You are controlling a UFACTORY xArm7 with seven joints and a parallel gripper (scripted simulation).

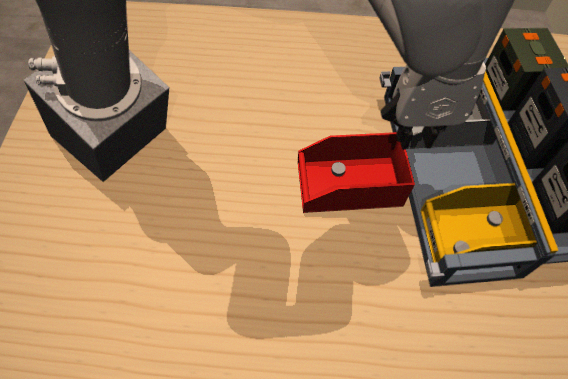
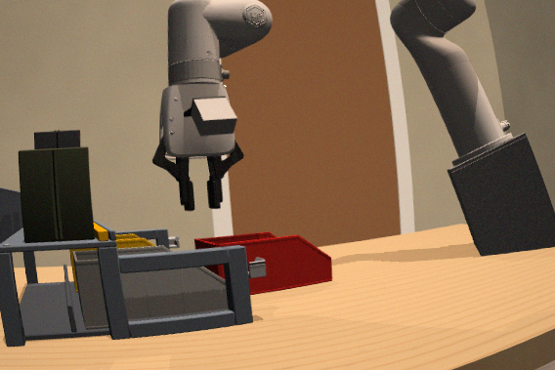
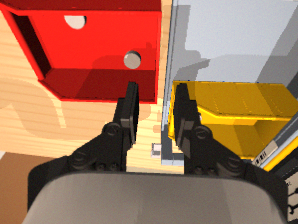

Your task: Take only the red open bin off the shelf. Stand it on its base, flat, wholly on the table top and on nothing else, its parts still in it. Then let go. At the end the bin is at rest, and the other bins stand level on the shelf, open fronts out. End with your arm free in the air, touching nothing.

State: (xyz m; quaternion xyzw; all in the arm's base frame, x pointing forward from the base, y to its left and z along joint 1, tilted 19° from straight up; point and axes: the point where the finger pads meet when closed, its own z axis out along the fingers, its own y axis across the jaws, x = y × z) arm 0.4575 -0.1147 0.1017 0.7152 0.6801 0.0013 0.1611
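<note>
The red open bin appears to stand flat on the table top, just in front of the shelf. The wrist view shows a thin strip of wood between them and two round parts inside the bin; the top view shows one part. My gripper is partly open and empty, above the shelf's front edge, clear of the bins. The yellow bin stands in the shelf with its open front out. The grey bin looks level in the shelf, partly hidden.
Dark tool cases stand on the raised rear level behind a yellow rail. Metal clips stick out at the shelf's front corners. The arm's base block stands across the table.
</note>
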